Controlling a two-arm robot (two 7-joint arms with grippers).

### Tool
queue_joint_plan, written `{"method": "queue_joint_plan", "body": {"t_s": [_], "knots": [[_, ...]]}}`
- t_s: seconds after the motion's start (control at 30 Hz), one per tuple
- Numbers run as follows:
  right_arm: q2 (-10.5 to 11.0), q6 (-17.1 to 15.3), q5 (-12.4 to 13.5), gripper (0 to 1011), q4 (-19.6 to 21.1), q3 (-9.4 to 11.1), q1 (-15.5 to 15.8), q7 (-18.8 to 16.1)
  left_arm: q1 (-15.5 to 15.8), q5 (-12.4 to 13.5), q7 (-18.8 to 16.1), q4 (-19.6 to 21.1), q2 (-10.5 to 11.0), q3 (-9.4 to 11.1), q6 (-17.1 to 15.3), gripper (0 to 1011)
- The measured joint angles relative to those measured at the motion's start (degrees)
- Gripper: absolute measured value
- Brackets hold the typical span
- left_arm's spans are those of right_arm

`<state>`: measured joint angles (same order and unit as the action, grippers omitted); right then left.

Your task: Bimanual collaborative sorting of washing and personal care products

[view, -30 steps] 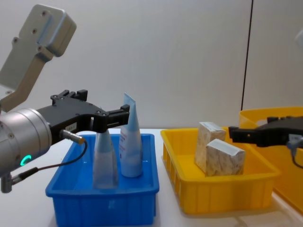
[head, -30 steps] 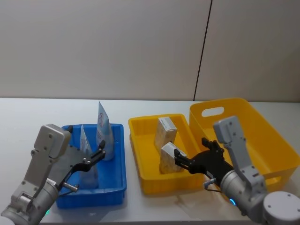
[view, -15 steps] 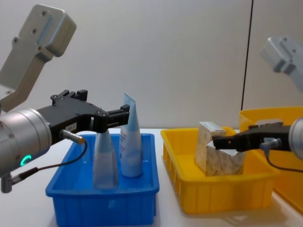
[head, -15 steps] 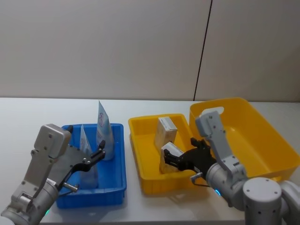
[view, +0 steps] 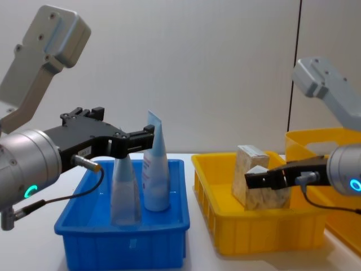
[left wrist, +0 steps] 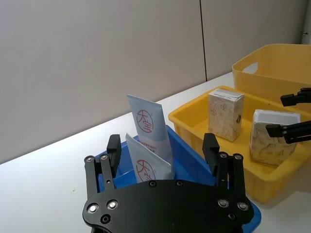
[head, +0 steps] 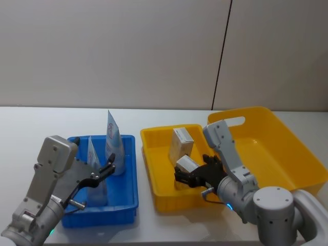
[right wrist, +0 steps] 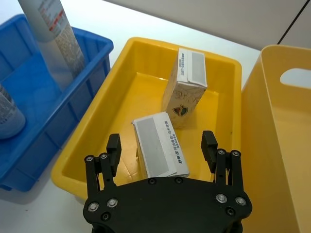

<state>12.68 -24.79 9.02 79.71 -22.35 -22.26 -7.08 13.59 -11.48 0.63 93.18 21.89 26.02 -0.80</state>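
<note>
Two pale tubes with red logos stand in the blue tray (head: 131,174): a near tube (head: 92,151) (left wrist: 146,165) and a taller far tube (head: 113,141) (view: 156,169). My left gripper (head: 105,171) (left wrist: 162,149) is open, its fingers on either side of the near tube (view: 125,192). Two beige marbled cartons sit in the small yellow tray (head: 154,169): a far carton (head: 181,143) (right wrist: 187,87) and a near carton (head: 185,165) (right wrist: 158,150). My right gripper (head: 187,177) (right wrist: 161,145) is open and straddles the near carton (view: 268,197).
A large yellow bin (head: 287,143) with a handle cutout stands right of the small yellow tray, close beside my right arm. The two trays sit side by side on the white table (head: 41,123), with a grey wall behind.
My right gripper has moved slightly left and down and now straddles the near carton. The left arm and the tubes have not moved.
</note>
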Motion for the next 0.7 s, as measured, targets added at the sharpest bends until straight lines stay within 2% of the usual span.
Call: {"method": "queue_joint_plan", "body": {"t_s": [0.5,0.7], "knots": [[-1.3,-1.9,-0.7,1004,-2.8,-0.2,-1.7,-0.2,0.0,0.0,0.0,0.0,0.0,0.0,0.0,1001],[-1.5,-2.2,-0.8,890,-3.3,-0.2,-1.9,-0.2,0.0,0.0,0.0,0.0,0.0,0.0,0.0,1001]]}}
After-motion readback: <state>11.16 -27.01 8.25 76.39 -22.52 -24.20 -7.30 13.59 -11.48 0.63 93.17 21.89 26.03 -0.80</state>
